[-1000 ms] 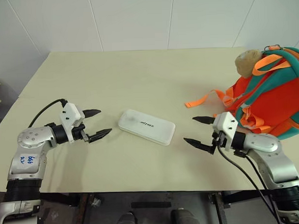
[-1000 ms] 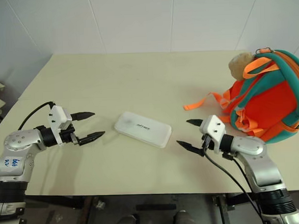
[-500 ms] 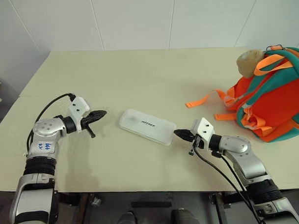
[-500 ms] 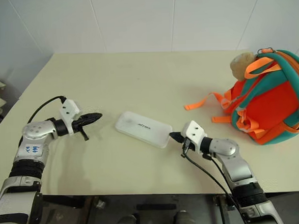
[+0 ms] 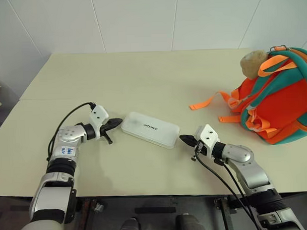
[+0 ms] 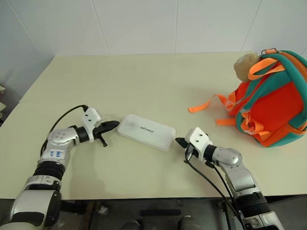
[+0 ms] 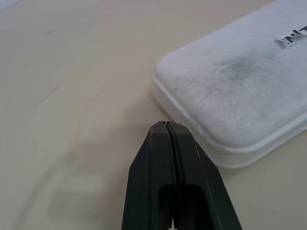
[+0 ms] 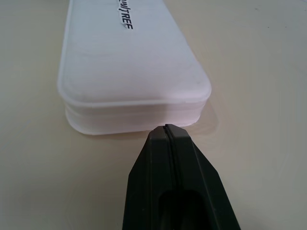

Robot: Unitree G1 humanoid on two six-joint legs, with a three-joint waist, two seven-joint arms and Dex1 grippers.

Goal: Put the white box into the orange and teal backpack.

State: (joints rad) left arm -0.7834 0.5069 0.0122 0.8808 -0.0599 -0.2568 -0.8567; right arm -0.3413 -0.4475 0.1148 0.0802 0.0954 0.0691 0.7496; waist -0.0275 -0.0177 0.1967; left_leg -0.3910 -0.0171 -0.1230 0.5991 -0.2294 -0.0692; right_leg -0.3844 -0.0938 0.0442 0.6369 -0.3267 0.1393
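Note:
The white box (image 5: 150, 130) lies flat on the table, slanting from upper left to lower right, with dark lettering on top. My left gripper (image 5: 118, 122) is shut, its tip just short of the box's left end (image 7: 225, 96). At the opposite end, my right gripper (image 5: 183, 139) is shut too, its tip right at the box's short side (image 8: 134, 115). Neither holds anything. The orange and teal backpack (image 5: 279, 98) stands at the table's right edge, with a tan plush charm (image 5: 253, 62) at its top and orange straps (image 5: 208, 102) trailing toward the middle.
The cream table (image 5: 142, 80) is bare behind the box. A white wall (image 5: 140, 19) rises behind the far edge. Black cables run along both arms.
Both grippers have shut and closed in on the box's two ends. The left one travelled further, moving right toward the box. The box and backpack have stayed in place.

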